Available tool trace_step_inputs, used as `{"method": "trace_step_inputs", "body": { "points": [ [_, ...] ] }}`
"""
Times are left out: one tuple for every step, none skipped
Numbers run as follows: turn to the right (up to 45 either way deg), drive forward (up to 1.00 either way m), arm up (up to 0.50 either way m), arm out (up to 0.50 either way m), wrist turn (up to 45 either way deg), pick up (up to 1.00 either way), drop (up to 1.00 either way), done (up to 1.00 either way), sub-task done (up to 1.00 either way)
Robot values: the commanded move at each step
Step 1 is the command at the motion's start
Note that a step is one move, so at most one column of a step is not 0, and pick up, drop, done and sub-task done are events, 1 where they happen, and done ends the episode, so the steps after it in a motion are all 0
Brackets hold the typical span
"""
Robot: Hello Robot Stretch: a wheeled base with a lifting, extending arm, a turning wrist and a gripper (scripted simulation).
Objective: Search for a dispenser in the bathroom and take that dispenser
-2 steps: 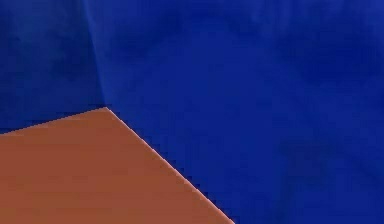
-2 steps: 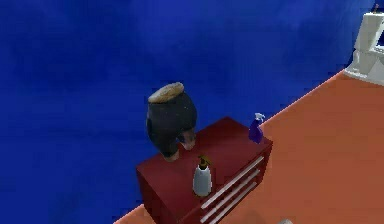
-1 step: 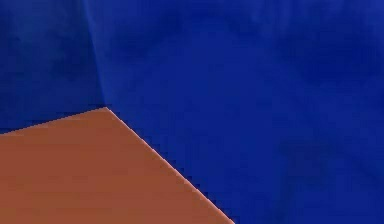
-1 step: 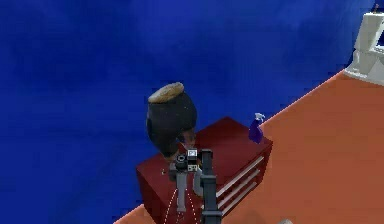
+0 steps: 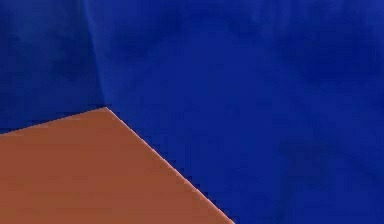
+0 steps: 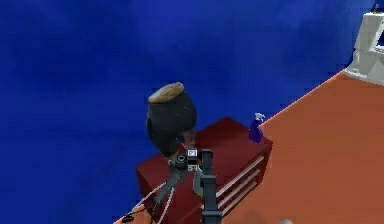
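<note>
A: So, what's on the red drawer cabinet (image 6: 232,148)?
B: Dark round pot (image 6: 168,120) on the left part of the top; small purple bottle (image 6: 258,128) standing at its right end.
A: Hand (image 6: 175,168)?
B: Seen against the cabinet; cannot tell whether it holds anything.

- In the forward view you face a corner: two walls (image 5: 250,90) meet at upper left, with the floor (image 5: 70,170) spreading out at lower left.
- In the arm side view a drawer cabinet (image 6: 235,165) stands against the wall.
- A round pot (image 6: 170,120) sits on its left part and a small bottle (image 6: 257,128) at its right end.
- The arm (image 6: 208,195) rises in front of the cabinet, below the pot.
- A fixture (image 6: 370,45) stands far right, behind the cabinet.
</note>
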Motion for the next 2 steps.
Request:
{"method": "trace_step_inputs", "body": {
  "points": [
    [0.0, 0.0, 0.0, 0.0, 45.0, 0.0, 0.0, 0.0, 0.0],
    [0.0, 0.0, 0.0, 0.0, 45.0, 0.0, 0.0, 0.0, 0.0]
  ]
}}
